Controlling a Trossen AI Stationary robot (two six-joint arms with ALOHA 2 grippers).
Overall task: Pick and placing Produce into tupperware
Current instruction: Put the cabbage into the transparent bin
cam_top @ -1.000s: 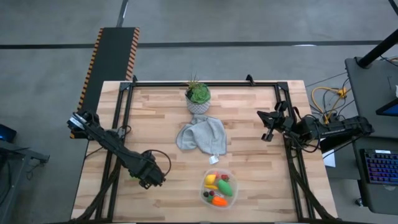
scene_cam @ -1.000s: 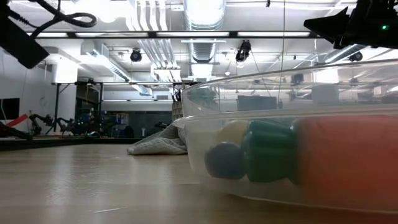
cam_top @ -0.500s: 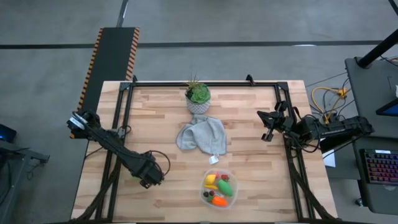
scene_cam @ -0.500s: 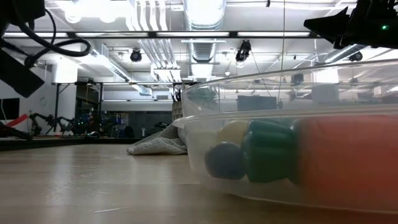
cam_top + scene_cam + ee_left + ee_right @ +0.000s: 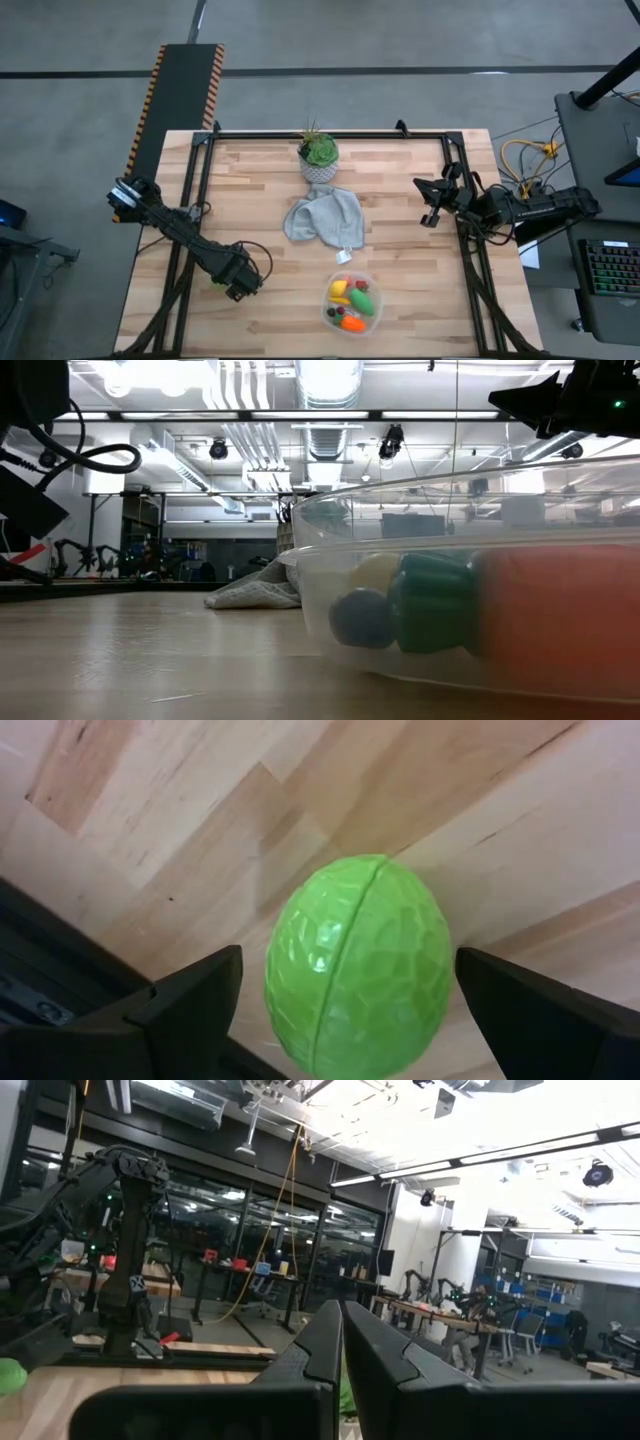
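A leafy green plant in a grey-white patterned pot (image 5: 318,158) stands at the upper middle of the frame on the pale wooden plank surface (image 5: 250,190). Just below it lies a crumpled grey cloth (image 5: 325,218). A black mat edged with orange-and-black hazard stripes (image 5: 180,90) lies on the grey floor at upper left. A backlit keyboard (image 5: 612,270) sits at the far right edge.

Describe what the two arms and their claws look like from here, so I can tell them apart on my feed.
Both arms are dark, jointed and slim, with black cables looping alongside. The left claw has two flat, dark, blocky fingers with squared edges. The right claw is the same black build, its fingers tapering to narrow wedges. The right arm shows a small green light in the low view.
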